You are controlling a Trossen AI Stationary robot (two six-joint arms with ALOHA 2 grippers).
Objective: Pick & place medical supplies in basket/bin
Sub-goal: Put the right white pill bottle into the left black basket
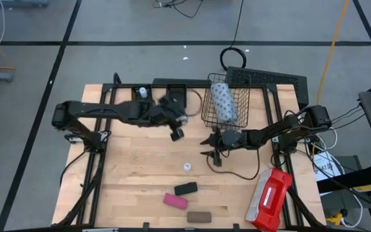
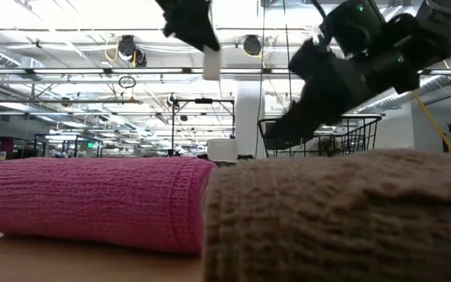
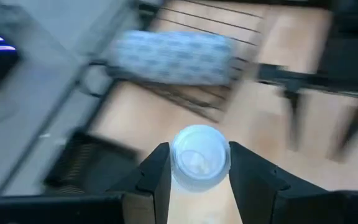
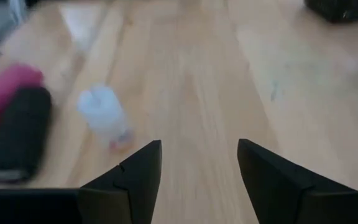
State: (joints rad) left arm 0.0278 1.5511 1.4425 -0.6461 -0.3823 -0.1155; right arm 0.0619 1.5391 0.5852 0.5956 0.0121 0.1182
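The left gripper point(image 3: 194, 180) held a small white vial point(image 3: 199, 157) between its two fingers, closed on the sides of the vial, lifted above the table point(image 1: 134, 174) on the left side of the wire basket point(image 1: 225, 103). From this claw the basket lay ahead and to the right, near but not yet under it, so the coming move could be to carry the vial across over the basket's rim. A small black tray point(image 1: 176, 95) lay even closer to this claw, beyond it, to the left of the basket, so the vial could go to a black tray also; I cannot tell which.

The right gripper point(image 4: 197, 180) was low over the table, just in front of the basket. Its fingers stood apart and held nothing. A second white vial point(image 4: 104, 115) stood on the wood ahead of this claw, a little to one side, and this arm was clearly the nearer one to it. Beyond that vial, further from the basket, lay the black block point(image 1: 185, 189), the pink block point(image 1: 175, 200) and the brown block point(image 1: 198, 216), all three lying flat, each with its long side roughly across the table.

Inside the basket the long blue-grey dotted pack point(image 1: 223, 103) already lay, along the basket's length. A third vial point(image 1: 143, 92) was near the far table edge, left of the basket. The red-and-white case point(image 1: 269, 198) was at the near right of the basket.
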